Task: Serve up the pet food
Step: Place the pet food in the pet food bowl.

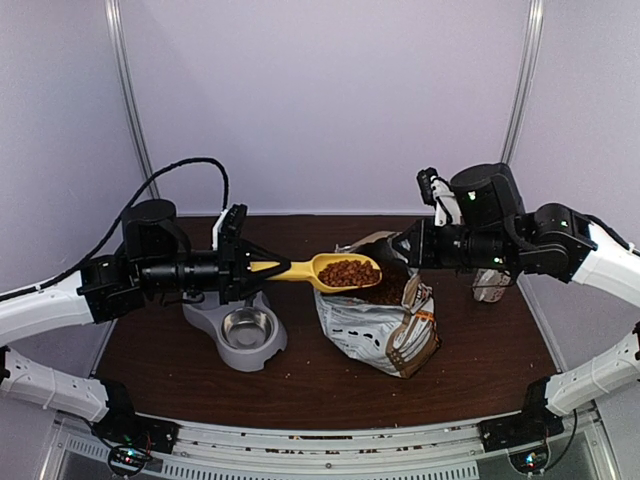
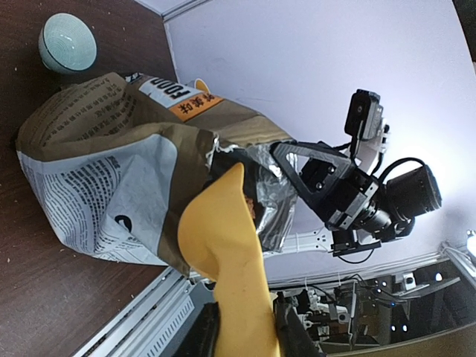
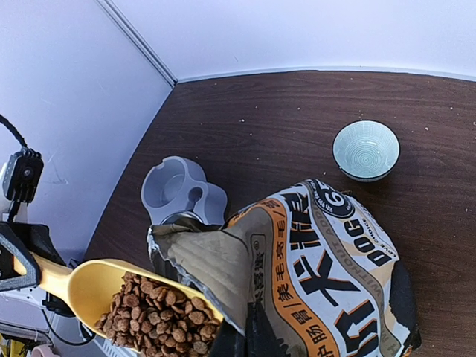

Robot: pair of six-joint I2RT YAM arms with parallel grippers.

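My left gripper [image 1: 245,266] is shut on the handle of a yellow scoop [image 1: 300,269], held level above the table. The scoop's bowl is heaped with dark-brown pet food [image 1: 348,272], also seen in the right wrist view [image 3: 160,312]. In the left wrist view the scoop [image 2: 227,253] rises from between my fingers. The scoop's bowl is just over the open mouth of the silver-white printed bag [image 1: 385,320]. My right gripper [image 1: 405,248] is shut on the bag's top edge [image 3: 238,297] and holds it open. More kibble shows inside the bag [image 1: 392,291].
A grey double pet feeder [image 1: 205,322] with a steel bowl [image 1: 247,327] stands below the left gripper, also in the right wrist view [image 3: 178,190]. A small pale-green ceramic bowl [image 3: 364,150] sits behind the bag, also in the left wrist view [image 2: 67,43].
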